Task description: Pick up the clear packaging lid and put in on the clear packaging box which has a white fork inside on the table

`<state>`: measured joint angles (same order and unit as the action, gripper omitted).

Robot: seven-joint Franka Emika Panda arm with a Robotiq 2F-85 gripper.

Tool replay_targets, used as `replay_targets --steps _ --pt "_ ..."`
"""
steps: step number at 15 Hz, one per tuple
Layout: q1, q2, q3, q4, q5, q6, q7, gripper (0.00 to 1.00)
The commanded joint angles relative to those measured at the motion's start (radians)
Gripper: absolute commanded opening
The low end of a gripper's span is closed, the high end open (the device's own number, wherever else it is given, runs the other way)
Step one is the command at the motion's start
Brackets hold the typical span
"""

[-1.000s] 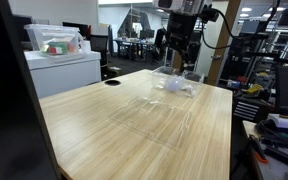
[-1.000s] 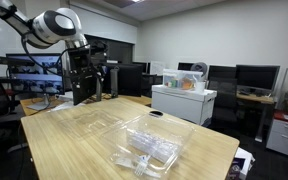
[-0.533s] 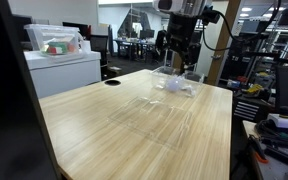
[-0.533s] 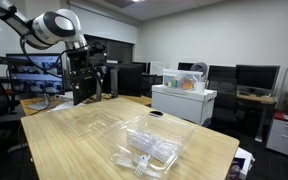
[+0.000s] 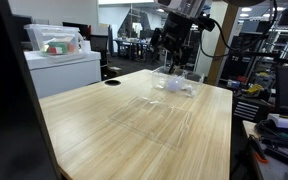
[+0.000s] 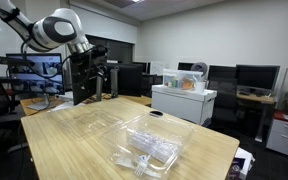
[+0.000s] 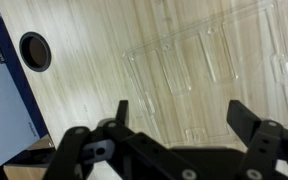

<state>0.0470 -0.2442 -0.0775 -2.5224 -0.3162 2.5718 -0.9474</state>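
Two spread fingers (image 7: 249,120) high above the table (image 7: 84,70)

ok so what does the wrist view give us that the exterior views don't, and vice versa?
Wrist only: the gripper close up, jaws wide open, and the moulded ribs of the clear packaging lid. Exterior only: the clear packaging box with the white fork inside, lying apart from the lid, plus the arm and the room. Both: lid, table, grommet hole.
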Motion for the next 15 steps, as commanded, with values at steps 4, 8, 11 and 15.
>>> replay_targets --steps 4,8,11,15 --pt "0.043 0.098 -0.084 -0.039 0.242 0.168 -0.296 1.0" --pt "0.06 0.167 -0.081 0.002 0.475 0.141 -0.58 1.0" --pt "0.038 0.224 -0.06 0.044 0.548 0.128 -0.715 1.0" --pt "-0.015 0.313 -0.022 0.114 0.546 0.116 -0.796 1.0"
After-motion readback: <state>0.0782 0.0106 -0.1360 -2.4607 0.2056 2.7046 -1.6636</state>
